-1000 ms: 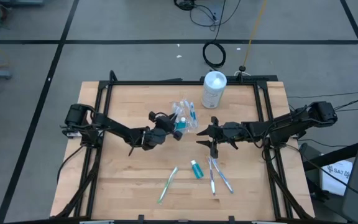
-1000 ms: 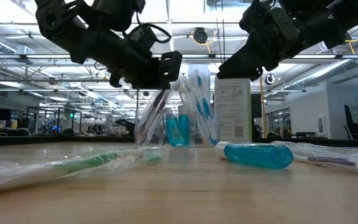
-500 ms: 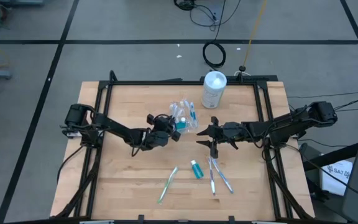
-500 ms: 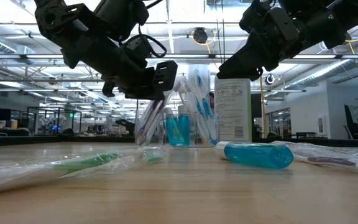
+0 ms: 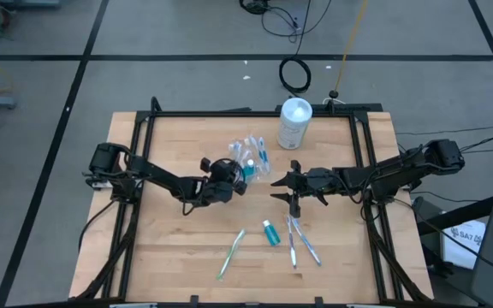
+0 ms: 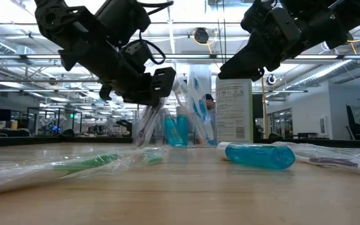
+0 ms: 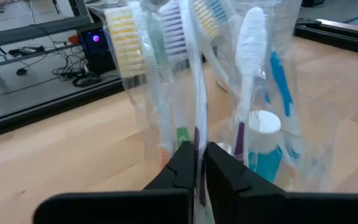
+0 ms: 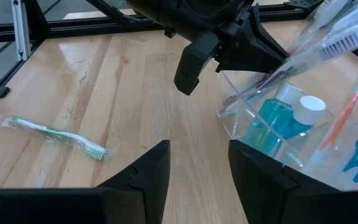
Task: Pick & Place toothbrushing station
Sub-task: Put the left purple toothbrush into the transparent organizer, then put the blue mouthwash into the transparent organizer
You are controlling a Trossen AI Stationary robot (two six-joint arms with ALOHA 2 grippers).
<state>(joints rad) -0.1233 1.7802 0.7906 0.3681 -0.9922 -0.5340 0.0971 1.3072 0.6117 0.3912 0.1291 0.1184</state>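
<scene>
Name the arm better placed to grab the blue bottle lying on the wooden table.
Right. Its open claw hovers over bare table near the lying blue bottle, empty. The left claw is shut on a plastic-wrapped toothbrush at the clear organizer.

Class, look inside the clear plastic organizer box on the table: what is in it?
The clear plastic organizer box holds wrapped toothbrushes standing upright and blue mouthwash bottles with white caps. The left gripper pinches one wrapped brush. Wrappers hide the box's floor.
</scene>
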